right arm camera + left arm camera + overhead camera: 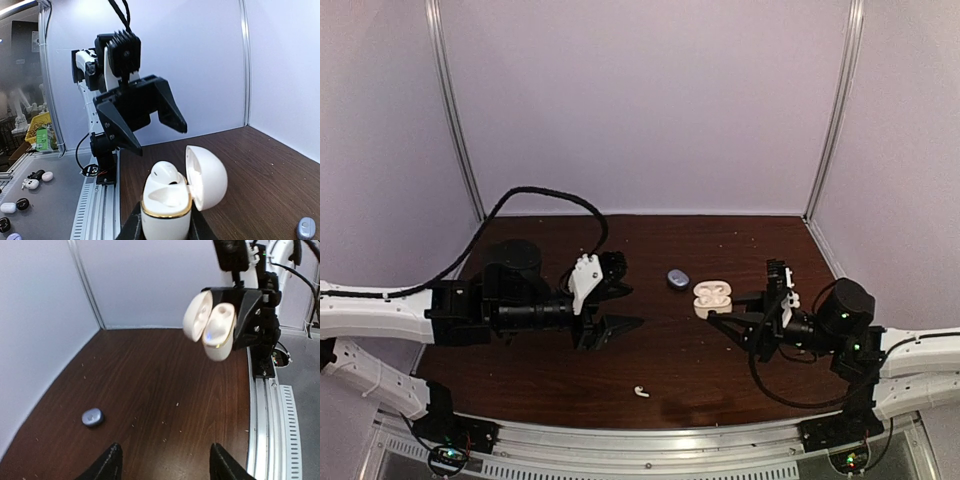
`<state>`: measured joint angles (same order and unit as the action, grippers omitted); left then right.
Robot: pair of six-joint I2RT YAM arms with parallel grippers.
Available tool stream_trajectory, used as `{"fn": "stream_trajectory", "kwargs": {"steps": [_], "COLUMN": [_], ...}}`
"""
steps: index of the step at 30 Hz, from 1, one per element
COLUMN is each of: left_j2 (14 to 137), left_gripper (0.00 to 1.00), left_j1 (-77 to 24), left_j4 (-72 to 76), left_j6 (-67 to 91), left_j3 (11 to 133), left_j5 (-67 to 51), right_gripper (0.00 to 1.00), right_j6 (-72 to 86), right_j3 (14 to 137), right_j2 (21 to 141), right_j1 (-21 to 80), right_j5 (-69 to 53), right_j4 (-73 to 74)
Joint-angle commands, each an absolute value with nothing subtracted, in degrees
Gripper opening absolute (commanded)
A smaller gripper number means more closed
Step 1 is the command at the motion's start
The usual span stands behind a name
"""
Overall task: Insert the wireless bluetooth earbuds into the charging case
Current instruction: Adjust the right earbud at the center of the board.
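My right gripper (724, 308) is shut on the white charging case (712, 297), holding it up above the table with its lid swung open. In the right wrist view one white earbud (166, 173) sits in the case (165, 200), next to an empty-looking socket. Another white earbud (641, 391) with a short stem lies on the dark wood table near the front edge. My left gripper (634, 306) hangs left of the case, open, with nothing between its fingers (114, 460). In the left wrist view the case (212, 327) is ahead, above the table.
A small blue-grey rounded object (678, 278) lies on the table behind and left of the case. White walls close the back and sides. A metal rail (650, 455) runs along the near edge. Off the table, small white and dark items (30, 182) lie on a grey surface.
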<state>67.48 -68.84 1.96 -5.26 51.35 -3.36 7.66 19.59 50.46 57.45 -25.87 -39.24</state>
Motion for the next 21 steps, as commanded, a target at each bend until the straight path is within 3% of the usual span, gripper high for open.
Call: {"fn": "stream_trajectory", "kwargs": {"steps": [1,9,13,21], "left_j2": [68.5,75.6,82.1,90.7], "left_gripper": [0.57,0.48,0.39,0.33], "left_j1": [-68.0,-71.9,-72.7,-75.0], "left_j4": [9.8,1.8,-4.1,-4.5], "left_j6": [18.0,32.9,35.8,37.8], "left_j3": [43.4,40.9,43.0,45.6], "left_j5": [-1.4,4.6,6.0,6.0], "right_gripper": [0.00,0.00,0.00,0.00], "right_j6": [9.9,10.3,10.9,10.9], "right_j3": [18.2,17.5,17.2,17.0], "right_j2": [47.3,43.7,43.7,43.4], "right_j1": [56.7,55.9,55.6,55.2], "right_j5": [-18.9,-16.6,-16.8,-17.2], "right_j4": [-36.0,-30.3,-29.6,-29.4]}}
